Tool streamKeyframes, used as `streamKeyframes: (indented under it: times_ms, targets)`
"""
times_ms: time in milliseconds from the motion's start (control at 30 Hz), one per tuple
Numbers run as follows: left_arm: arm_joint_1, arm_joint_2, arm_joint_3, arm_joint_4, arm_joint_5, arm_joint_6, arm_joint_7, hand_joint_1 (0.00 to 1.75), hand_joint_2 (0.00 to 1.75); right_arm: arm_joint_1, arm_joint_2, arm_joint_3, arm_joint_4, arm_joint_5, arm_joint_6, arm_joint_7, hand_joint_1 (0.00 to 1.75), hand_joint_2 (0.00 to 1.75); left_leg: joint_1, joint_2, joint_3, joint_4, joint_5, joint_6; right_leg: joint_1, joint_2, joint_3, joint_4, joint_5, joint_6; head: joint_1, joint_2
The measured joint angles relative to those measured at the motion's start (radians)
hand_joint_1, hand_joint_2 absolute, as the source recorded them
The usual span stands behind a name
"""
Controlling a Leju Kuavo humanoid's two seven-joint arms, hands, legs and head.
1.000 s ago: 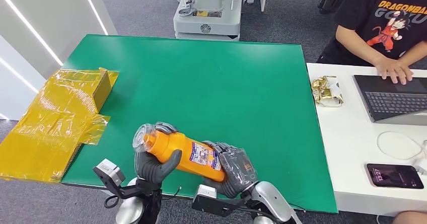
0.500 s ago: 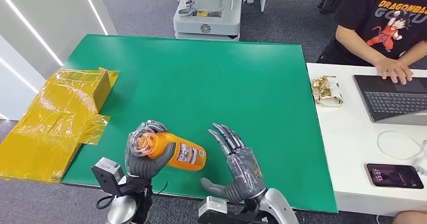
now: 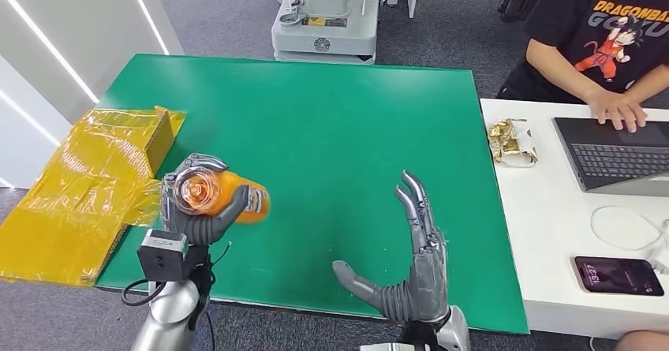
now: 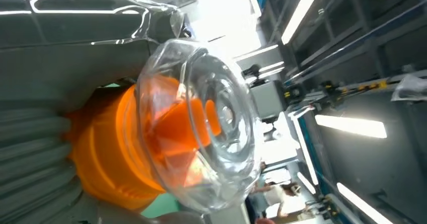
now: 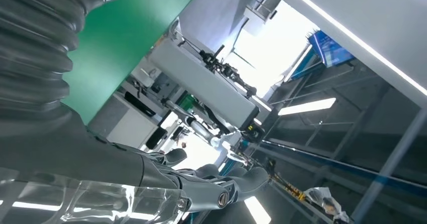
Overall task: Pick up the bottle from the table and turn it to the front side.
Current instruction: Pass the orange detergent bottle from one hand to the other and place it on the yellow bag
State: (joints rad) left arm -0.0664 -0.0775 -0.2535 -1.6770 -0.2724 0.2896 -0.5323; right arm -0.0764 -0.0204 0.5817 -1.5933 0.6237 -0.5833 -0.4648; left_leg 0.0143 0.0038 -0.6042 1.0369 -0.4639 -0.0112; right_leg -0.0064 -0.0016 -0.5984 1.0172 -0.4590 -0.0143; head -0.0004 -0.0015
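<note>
My left hand (image 3: 196, 209) grips an orange bottle (image 3: 235, 196) with a clear cap (image 3: 193, 190), held above the near left of the green table (image 3: 331, 122). The cap end points up toward my head camera, and a white label shows on the bottle's far side. In the left wrist view the clear cap (image 4: 201, 128) and orange neck (image 4: 108, 158) sit close against my fingers (image 4: 35, 148). My right hand (image 3: 410, 276) is open, fingers spread and pointing up, over the table's near edge with nothing in it. Its fingers (image 5: 201, 183) also show in the right wrist view.
A yellow film-wrapped box (image 3: 87, 185) lies at the table's left edge. A white desk (image 3: 552, 233) on the right carries a laptop (image 3: 615, 158), a phone (image 3: 619, 276), a snack packet (image 3: 513, 142) and a cable. A person (image 3: 607, 43) types there. A machine base (image 3: 323, 28) stands beyond the table.
My right hand let go of the bottle and moved right, opening with fingers up. My left hand carried the bottle left and tipped its cap toward the camera.
</note>
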Motion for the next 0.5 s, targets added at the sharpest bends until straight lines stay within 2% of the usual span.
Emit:
streamKeyframes:
  times_ms: [100,200,333,500]
  targets:
    - [-0.046,0.033,0.0,-0.003,-0.124,0.041,0.064,1.75,1.75,0.001,0.0,0.009,-0.008,-0.025,-0.028,-0.012,0.0,1.75,0.0,0.0,0.0,0.0,0.0,0.0,0.0,0.0,0.0,0.0,0.0,0.0,0.0,0.0]
    - [-0.124,0.09,0.0,0.01,-0.294,0.08,0.166,1.75,1.75,-0.001,0.001,0.017,-0.019,-0.045,-0.043,-0.014,0.0,1.75,0.0,0.0,0.0,0.0,0.0,0.0,0.0,0.0,0.0,0.0,0.0,0.0,0.0,0.0]
    - [-0.219,0.202,0.0,0.074,-0.463,0.103,0.246,1.75,1.75,-0.003,0.001,0.019,-0.031,-0.073,-0.05,-0.017,0.0,1.75,0.0,0.001,0.001,0.0,0.001,-0.001,0.0,0.001,0.0,0.001,0.001,-0.001,0.0,0.0]
    - [-0.271,0.346,0.001,0.147,-0.669,0.139,0.34,1.75,1.75,-0.003,-0.002,0.019,-0.042,-0.103,-0.061,-0.038,0.0,1.75,0.001,0.002,0.001,0.0,0.001,-0.002,0.0,0.002,-0.001,0.002,0.001,-0.001,0.0,0.0]
